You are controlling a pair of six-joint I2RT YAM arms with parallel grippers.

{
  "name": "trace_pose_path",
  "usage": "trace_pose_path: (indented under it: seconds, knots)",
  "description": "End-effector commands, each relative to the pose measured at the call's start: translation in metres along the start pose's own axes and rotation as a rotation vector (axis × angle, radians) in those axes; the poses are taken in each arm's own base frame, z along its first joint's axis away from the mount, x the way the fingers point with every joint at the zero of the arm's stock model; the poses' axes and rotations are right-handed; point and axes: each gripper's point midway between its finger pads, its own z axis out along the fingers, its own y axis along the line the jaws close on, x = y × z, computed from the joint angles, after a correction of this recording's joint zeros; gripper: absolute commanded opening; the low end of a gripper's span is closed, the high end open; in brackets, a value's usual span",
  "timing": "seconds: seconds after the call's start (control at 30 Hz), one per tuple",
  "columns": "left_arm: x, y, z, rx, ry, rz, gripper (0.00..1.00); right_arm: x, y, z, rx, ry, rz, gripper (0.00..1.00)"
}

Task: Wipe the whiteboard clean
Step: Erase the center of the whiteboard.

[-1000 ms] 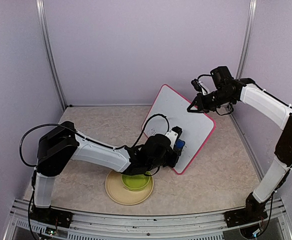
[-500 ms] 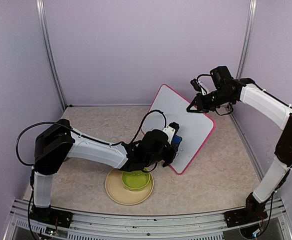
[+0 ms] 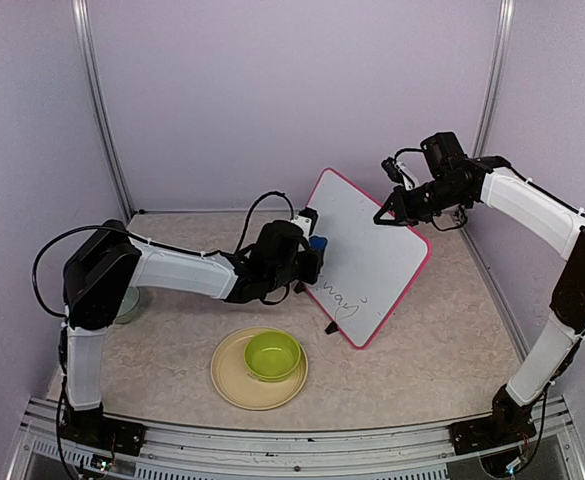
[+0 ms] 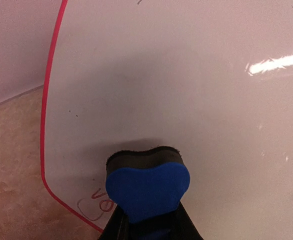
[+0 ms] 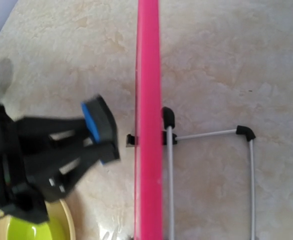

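The whiteboard, white with a pink-red frame, stands tilted at the back of the table, with dark handwriting near its lower edge. My left gripper is shut on a blue eraser with a dark felt face, held just off the board's left part. In the left wrist view the eraser hovers just off the whiteboard, with small red marks beside it. My right gripper is shut on the board's top edge. The right wrist view looks down the pink frame; its own fingers are hidden there.
A beige plate with a green bowl sits in front of the board. A clear cup stands behind the left arm's elbow. The board's wire stand rests on the table behind it. Purple walls close off three sides.
My left gripper has carried the eraser up and to the left, from the board's lower corner to its left edge. The handwriting near the bottom now shows. The right arm has not moved.
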Motion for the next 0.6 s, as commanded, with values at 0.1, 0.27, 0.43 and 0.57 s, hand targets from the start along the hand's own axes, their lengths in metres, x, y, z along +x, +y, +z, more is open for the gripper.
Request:
trace_pose_path:
  seconds: [0.1,0.27,0.43,0.57]
  knots:
    - [0.024,-0.056,0.007,0.149,0.046,0.014,0.01,0.028,-0.011,0.016,0.06,0.097,-0.071,0.0]
    - [0.035,-0.089,0.002,0.206,0.061,0.042,0.01,0.028,-0.01,0.017,0.056,0.097,-0.072,0.0]
    - [0.038,-0.117,-0.009,0.265,0.055,0.06,0.01,0.028,-0.01,0.017,0.055,0.099,-0.072,0.0]
    - [0.037,-0.14,-0.021,0.316,0.04,0.071,0.01,0.027,-0.01,0.017,0.055,0.097,-0.075,0.0]
